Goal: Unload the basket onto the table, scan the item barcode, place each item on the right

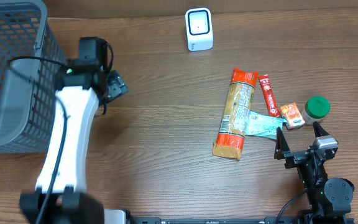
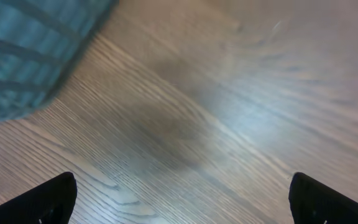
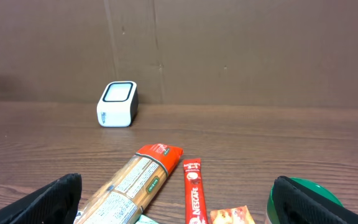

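Around the things: Your scanner [image 1: 199, 29], a small white box with a pale, dark-rimmed window, stood by the far edge of the table [image 1: 166, 149], near the middle. It stood well apart from the heap of goods.
In the way: The wood between the scanner and the goods lay bare. The pasta bag [image 1: 235, 115] lay on top of a pale packet [image 1: 263, 124] and hid part of it.
Basket: A grey mesh basket [image 1: 11, 37] sat at the far left corner. You could see its mesh floor through the open top. Your left arm reached up just beside its right wall.
Pot: A pot with a green lid [image 1: 317, 107] stood near the right edge, lid on. You could not see inside it.
The goods: They lay together on the right side. The pasta bag was long and see-through, with orange ends and a label. A red coffee stick [image 1: 268, 94] lay just beside it. A small orange packet [image 1: 292, 115] sat between the stick and the pot. No barcode could be made out.
Left gripper [image 1: 112, 93]: It was spread wide and held nothing.
Right gripper [image 1: 299, 138]: It was spread wide too, by the near edge, pointing at the goods.
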`<state>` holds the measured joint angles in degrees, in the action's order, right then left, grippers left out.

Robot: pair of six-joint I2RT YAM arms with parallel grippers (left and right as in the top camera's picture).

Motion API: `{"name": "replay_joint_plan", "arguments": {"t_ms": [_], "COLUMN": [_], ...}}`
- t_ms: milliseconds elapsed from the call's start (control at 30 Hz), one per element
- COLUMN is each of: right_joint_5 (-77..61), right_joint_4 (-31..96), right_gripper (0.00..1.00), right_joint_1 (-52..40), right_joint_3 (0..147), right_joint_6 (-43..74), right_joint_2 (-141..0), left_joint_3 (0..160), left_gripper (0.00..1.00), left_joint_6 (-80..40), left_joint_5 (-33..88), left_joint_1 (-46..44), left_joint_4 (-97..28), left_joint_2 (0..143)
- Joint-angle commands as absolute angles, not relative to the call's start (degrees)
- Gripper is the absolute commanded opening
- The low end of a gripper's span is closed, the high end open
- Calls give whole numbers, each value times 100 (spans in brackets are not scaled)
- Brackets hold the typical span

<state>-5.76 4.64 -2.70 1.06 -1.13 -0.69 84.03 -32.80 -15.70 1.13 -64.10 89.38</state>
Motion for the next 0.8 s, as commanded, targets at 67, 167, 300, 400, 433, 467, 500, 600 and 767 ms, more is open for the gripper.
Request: {"name": "replay_joint_plan", "arguments": {"t_ms": [67,167,300,400,433,467,500,600,767], "right_joint_5": [-609,-609,-609,-609,-609,-609,-609,-609,-609], "right_joint_4": [434,434,434,434,434,434,434,434,434], "right_gripper": [100,100,100,100,100,100,100,100,100], "right_joint_1": [-250,-250,-250,-250,-250,-250,-250,-250,-250], "right_joint_3": [45,45,45,45,45,45,45,45,45], "right_joint_6": [-134,-134,-134,-134,-134,-134,-134,-134,-134], "right_joint_2": [-16,-16,-16,-16,-16,-16,-16,-16,-16], "left_joint_3": [8486,8486,8486,8486,8486,8486,8486,8477,8248], "left_gripper": [100,100,100,100,100,100,100,100,100], "left_joint_6": [-3214,-3214,-3214,-3214,-3214,-3212,-3212,-3212,-3214], "left_joint_5": [-1649,-1649,-1649,-1649,-1649,-1651,-1649,-1649,-1649], "left_joint_1": [73,73,71,71,71,71,71,71,71], "left_joint_4": [-6407,-6407,-6410,-6420,-6434,-6451,-6460,-6466,-6464], "left_joint_2": [7520,6796,5929,5450,5321,5225,5146,5046,4799]}}
